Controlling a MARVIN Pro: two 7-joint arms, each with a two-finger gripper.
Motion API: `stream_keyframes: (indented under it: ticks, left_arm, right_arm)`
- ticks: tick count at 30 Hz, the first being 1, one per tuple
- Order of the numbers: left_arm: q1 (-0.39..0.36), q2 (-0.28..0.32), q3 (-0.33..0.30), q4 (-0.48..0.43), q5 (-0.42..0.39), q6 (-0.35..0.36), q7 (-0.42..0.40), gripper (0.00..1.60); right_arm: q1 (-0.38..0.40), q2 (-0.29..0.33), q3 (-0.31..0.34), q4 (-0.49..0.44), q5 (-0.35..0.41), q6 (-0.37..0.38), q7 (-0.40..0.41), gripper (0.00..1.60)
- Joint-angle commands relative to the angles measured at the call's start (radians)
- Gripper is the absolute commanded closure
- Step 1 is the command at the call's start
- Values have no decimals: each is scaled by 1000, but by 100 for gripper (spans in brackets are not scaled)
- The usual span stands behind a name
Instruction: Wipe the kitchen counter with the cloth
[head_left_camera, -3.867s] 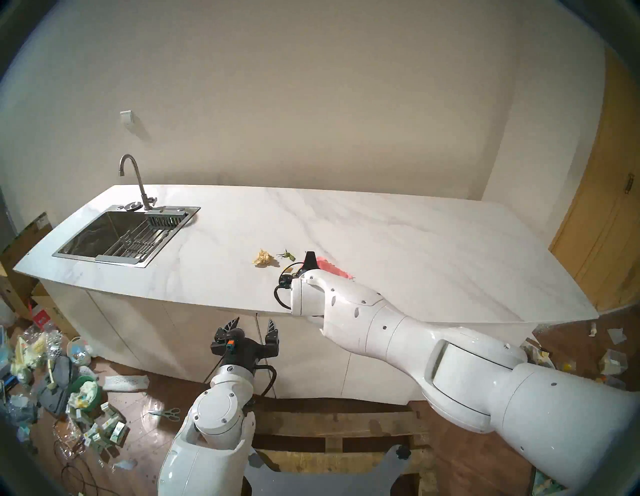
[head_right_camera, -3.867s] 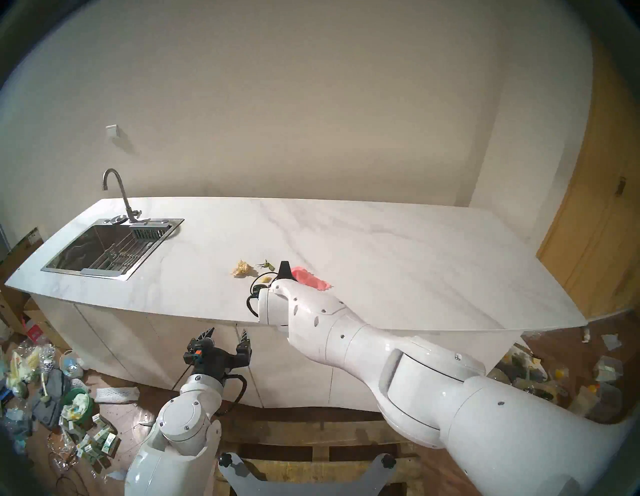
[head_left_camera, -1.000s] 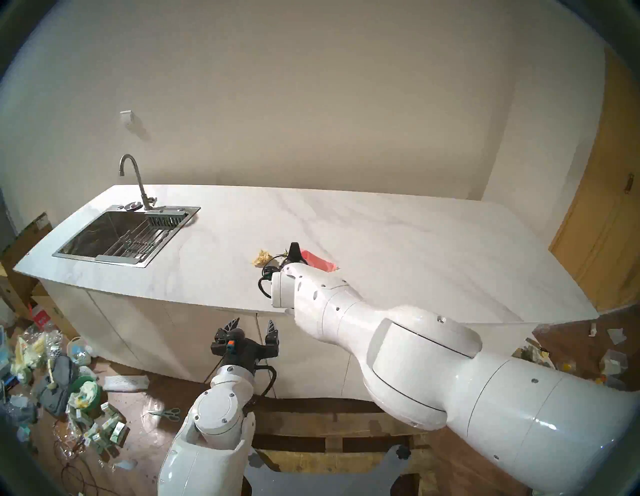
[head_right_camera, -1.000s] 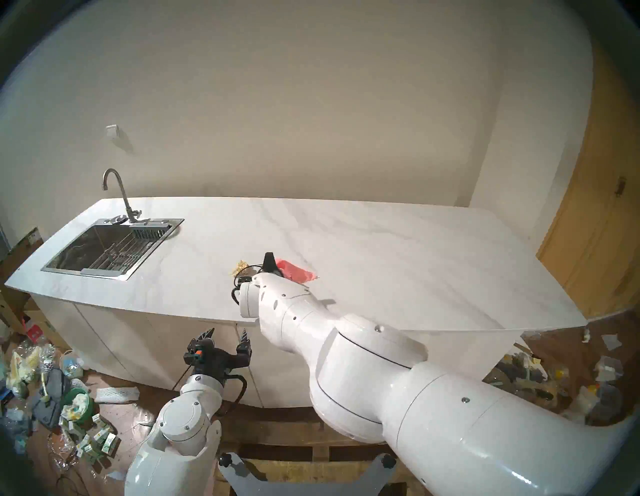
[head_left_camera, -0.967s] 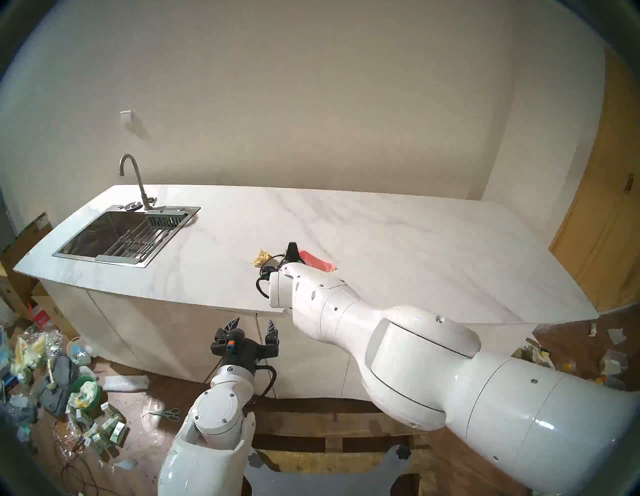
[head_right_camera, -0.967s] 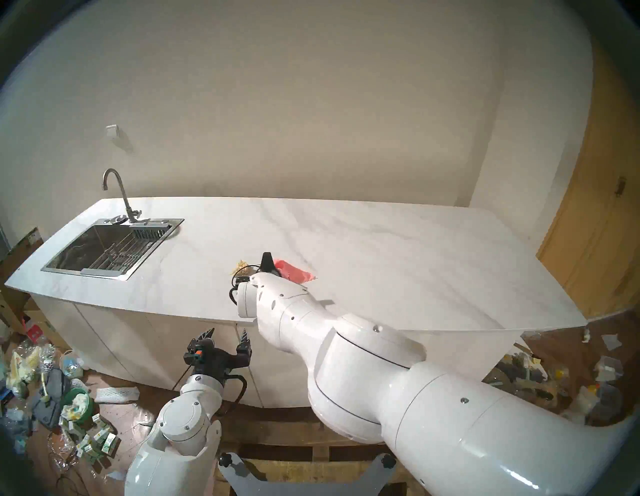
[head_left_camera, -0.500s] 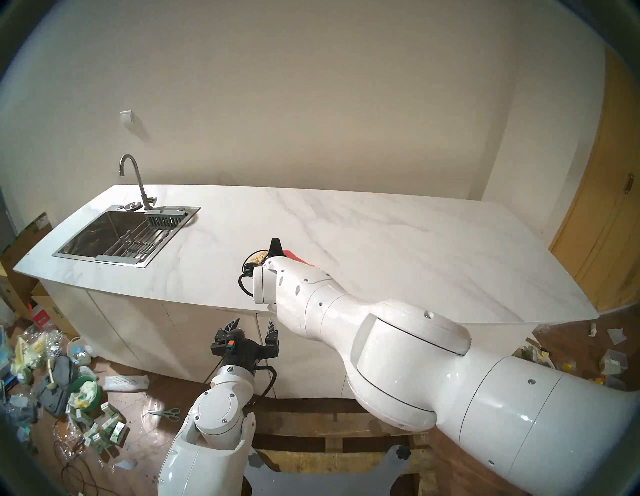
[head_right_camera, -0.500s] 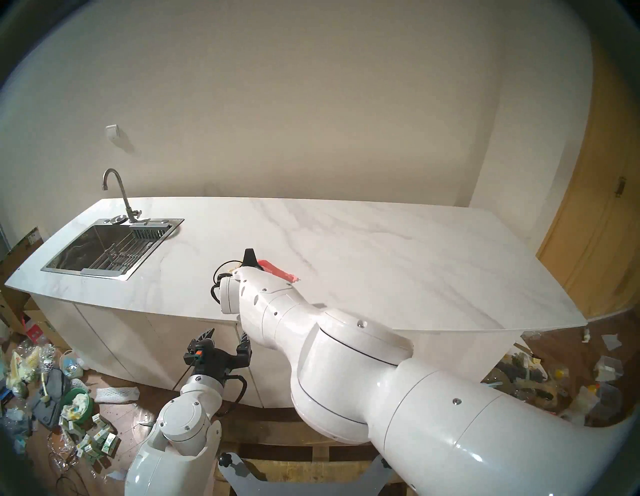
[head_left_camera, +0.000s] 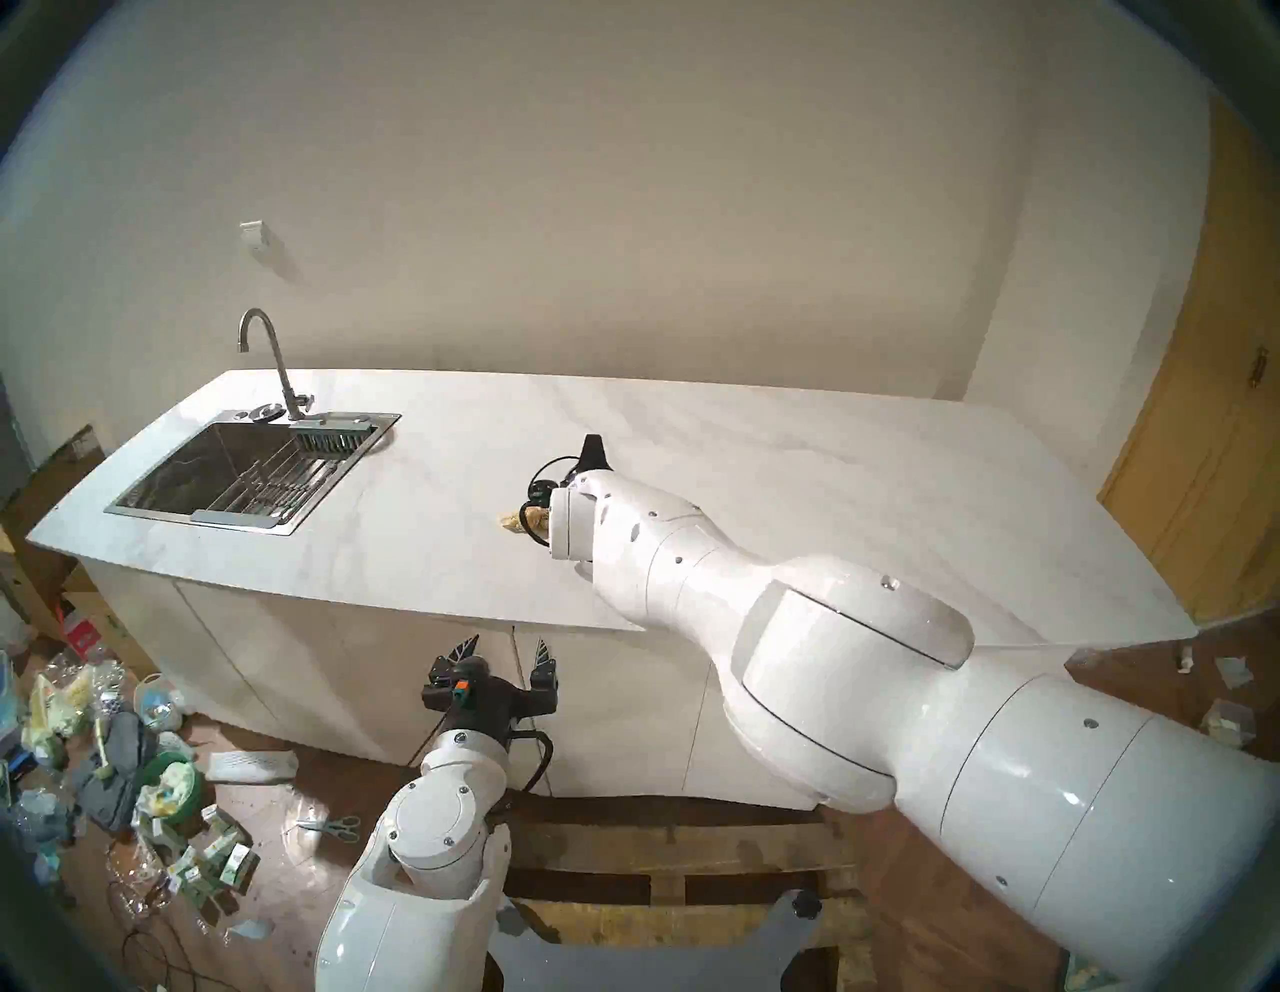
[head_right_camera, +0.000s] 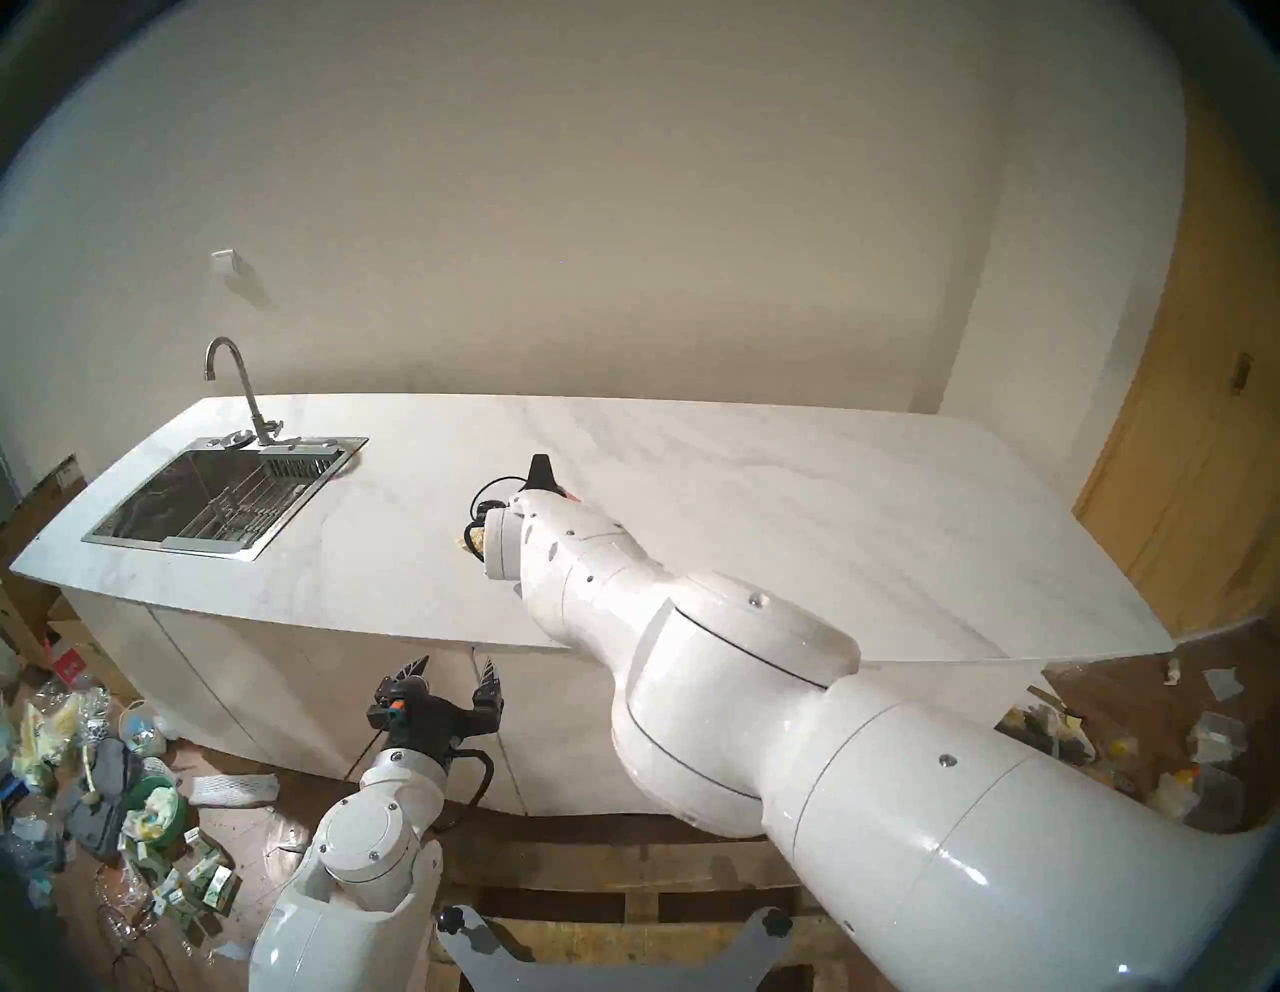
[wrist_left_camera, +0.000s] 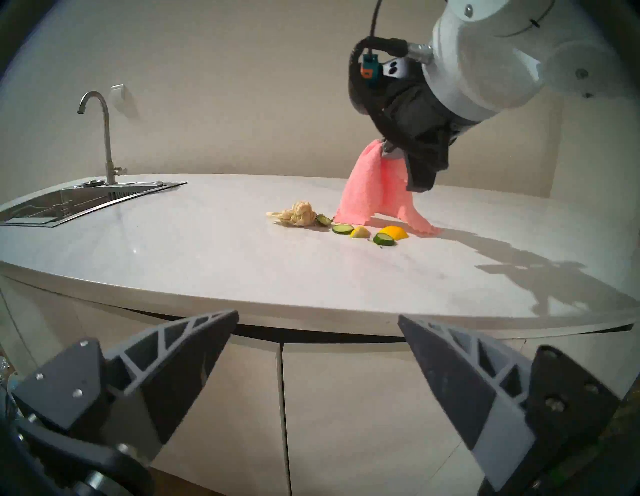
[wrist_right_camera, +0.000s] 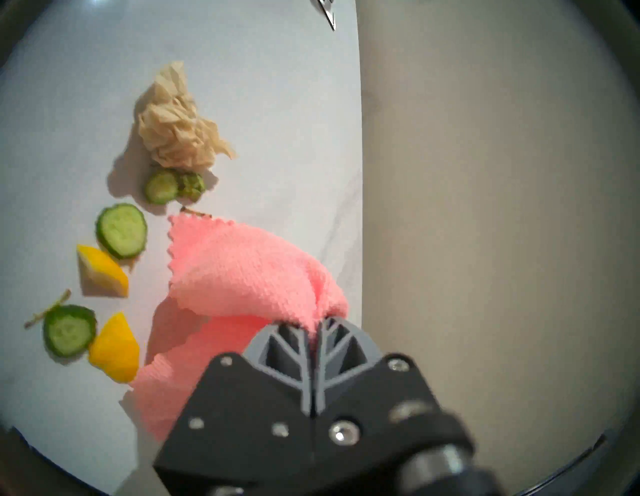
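Pink cloth (wrist_left_camera: 375, 188) plain from wrists, nearly hidden from head.

White marble-look kitchen counter (wrist_left_camera: 207, 249) with faint grey veins, inset steel-grey sink (head_left_camera: 228, 471) toward its left end, silver curved faucet (head_left_camera: 267, 360). Salmon-pink soft cloth (wrist_right_camera: 242, 273) with zigzag-cut edges; crumpled beige papery wad (wrist_right_camera: 176, 135); cucumber slices (wrist_right_camera: 121, 230) with dark green rims and pale green centres; yellow lemon wedges (wrist_right_camera: 102, 272). Both arms glossy white, right gripper (wrist_right_camera: 313, 332) grey fingers on black body, left gripper (wrist_left_camera: 317, 350) dark grey.
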Motion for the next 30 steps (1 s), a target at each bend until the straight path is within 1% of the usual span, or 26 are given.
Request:
stream_keyframes:
  ticks: [1,8,13,18,28,30]
  left_arm:
    - [-5,-1,2,-29,-1,-7,-2,0]
    - [-7,-1,2,-26,-1,-7,-2,0]
    - [-8,-1,2,-23,-1,-7,-1,0]
    - [-10,-1,2,-19,-1,-7,-1,0]
    - [-12,-1,2,-13,-1,-6,0,0]
    - [-12,-1,2,-12,-1,-6,0,0]
  right_arm:
    - [26,37,13,-74,-4,25,-73,160]
    - [12,77,16,-138,-10,44,-91,160]
    - [9,114,6,-157,-19,67,-59,160]
    - [11,143,1,-175,-26,79,-46,160]
    - [4,176,-19,-213,-35,84,-11,160]
    - [-3,193,-21,-225,-35,90,-4,160]
